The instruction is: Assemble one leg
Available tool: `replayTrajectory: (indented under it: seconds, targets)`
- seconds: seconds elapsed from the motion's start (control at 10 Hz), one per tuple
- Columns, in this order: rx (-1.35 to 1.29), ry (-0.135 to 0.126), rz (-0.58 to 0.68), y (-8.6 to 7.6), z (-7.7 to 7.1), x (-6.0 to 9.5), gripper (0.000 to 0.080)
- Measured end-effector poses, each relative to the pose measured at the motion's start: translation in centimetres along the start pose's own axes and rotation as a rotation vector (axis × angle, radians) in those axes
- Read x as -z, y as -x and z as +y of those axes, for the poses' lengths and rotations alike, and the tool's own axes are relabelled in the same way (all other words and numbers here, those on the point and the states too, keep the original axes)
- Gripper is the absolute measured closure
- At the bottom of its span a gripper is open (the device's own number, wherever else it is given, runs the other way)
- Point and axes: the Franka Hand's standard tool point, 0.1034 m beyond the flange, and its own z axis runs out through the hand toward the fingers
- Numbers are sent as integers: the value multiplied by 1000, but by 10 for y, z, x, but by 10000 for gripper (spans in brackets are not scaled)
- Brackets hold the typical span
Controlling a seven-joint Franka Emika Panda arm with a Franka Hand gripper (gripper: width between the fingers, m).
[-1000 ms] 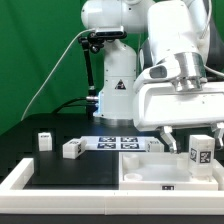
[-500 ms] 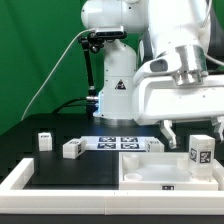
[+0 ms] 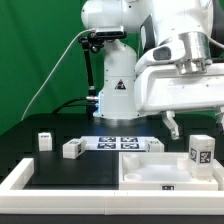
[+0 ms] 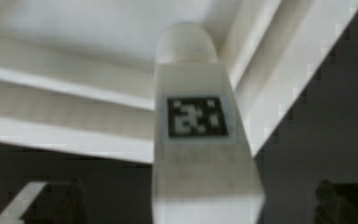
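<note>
A white leg with a black-and-white tag stands upright at the exterior view's right, on the large white panel. My gripper hangs open just above it and holds nothing. One silver finger shows left of the leg's top. In the wrist view the leg runs up the middle between my gripper's two fingers, with a gap on each side. Its tag faces the camera and the panel's raised rim lies behind it.
Two more legs stand on the black table at the exterior view's left, and another beside the marker board. A white raised border runs along the table's front. The robot base stands behind.
My gripper and wrist have risen straight up off the standing leg. The leg has stayed upright in the same spot on the panel.
</note>
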Motion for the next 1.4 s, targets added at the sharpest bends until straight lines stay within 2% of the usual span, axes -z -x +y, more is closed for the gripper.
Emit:
replayTrajectory:
  seconds: [0.2,0.4,0.8,0.9,1.0,1.1,1.4]
  targets:
    - [-1,-46,-179,0,-4,-7,151]
    - [-6,-79,-309,-4,1,-10,151]
    - [-7,-70,-276,-8,4,-14,151]
    - [-7,-70,-276,-8,5,-14,290]
    - [-7,-70,-276,-8,4,-14,290]
    - [-13,-70,-276,-8,4,-14,468]
    - [-46,-68,-277,-8,4,-14,510]
